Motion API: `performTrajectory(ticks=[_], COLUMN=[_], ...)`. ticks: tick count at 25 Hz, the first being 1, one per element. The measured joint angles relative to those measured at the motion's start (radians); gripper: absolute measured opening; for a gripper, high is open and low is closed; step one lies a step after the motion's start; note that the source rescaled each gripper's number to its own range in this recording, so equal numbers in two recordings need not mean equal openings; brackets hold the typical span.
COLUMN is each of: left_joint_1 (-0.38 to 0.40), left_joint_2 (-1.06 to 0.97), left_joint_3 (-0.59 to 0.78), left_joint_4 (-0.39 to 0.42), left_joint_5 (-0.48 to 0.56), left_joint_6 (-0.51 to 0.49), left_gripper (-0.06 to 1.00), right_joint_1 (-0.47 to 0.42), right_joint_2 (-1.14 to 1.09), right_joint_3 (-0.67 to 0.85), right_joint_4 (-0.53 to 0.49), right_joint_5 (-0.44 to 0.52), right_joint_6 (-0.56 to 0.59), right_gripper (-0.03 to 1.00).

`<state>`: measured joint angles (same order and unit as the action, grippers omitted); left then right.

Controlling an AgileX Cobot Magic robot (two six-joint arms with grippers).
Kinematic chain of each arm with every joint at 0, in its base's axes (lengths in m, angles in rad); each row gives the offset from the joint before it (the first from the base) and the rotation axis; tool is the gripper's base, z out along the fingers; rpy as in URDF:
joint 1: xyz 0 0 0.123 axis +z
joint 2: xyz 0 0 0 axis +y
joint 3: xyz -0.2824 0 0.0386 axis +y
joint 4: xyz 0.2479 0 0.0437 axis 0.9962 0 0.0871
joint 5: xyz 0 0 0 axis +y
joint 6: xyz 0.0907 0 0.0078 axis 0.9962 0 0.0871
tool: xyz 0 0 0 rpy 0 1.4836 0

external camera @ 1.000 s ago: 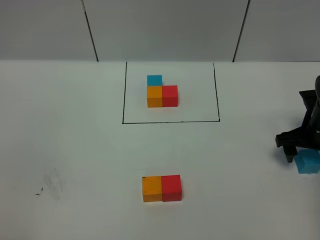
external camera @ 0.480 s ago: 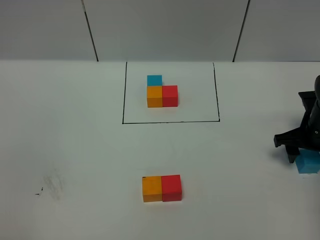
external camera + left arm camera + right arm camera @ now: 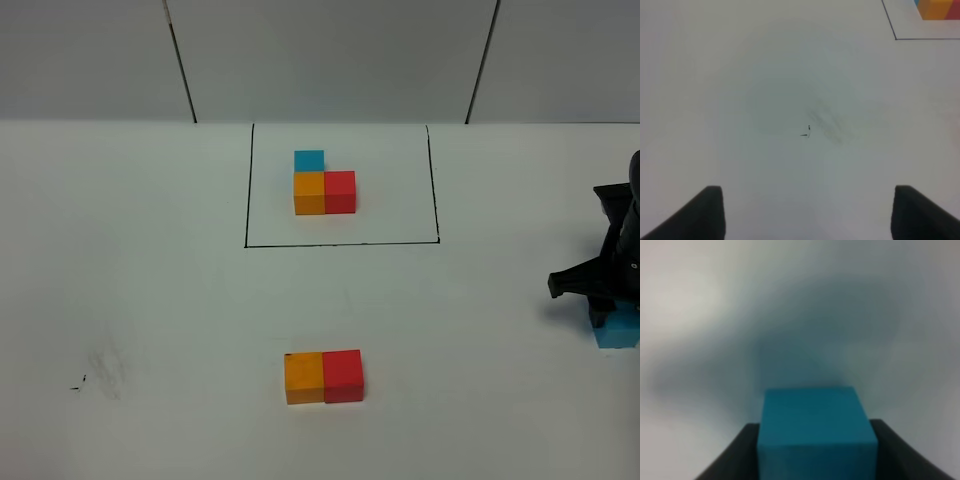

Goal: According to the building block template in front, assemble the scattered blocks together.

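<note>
Nearest the high camera, an orange cube (image 3: 304, 377) and a red cube (image 3: 343, 375) sit flush side by side on the white table (image 3: 150, 300), orange on the left. Left of them is a faint grey scuff (image 3: 105, 368). The left tool (image 3: 810, 215) hangs over it with its jaws wide and empty (only two dark tips show in the wrist view, and the high camera misses it).

Farther back, at the right edge, the right tool (image 3: 606, 305) is closed on the blue cube (image 3: 815, 425), a finger against each side. From above, that cube is half covered and cut off by the frame, but the wrist view shows it plainly.

Beyond, inside a black outline (image 3: 340, 243), lies the template (image 3: 324, 186): orange and red cubes joined in front, with a light blue cube behind the orange one. At the back stands a grey wall (image 3: 330, 60) with dark seams.
</note>
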<state>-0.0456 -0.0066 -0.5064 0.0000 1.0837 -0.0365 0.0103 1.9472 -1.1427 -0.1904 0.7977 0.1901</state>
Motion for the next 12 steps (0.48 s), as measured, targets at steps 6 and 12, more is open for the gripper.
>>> performTrajectory(ticks=[6, 12], left_joint_1=[0.0, 0.0], left_joint_2=[0.0, 0.0], left_joint_3=[0.0, 0.0], left_joint_4=[0.0, 0.0], left_joint_5=[0.0, 0.0], left_joint_6=[0.0, 0.0], left_gripper=[0.5, 0.5], right_joint_1=[0.004, 0.128], right_joint_2=[-0.055, -0.156], right_joint_3=[-0.011, -0.079], right_joint_4=[0.055, 0.147], right_joint_5=[-0.01, -0.026], right_joint_6=[0.011, 0.044], right_gripper=[0.25, 0.25])
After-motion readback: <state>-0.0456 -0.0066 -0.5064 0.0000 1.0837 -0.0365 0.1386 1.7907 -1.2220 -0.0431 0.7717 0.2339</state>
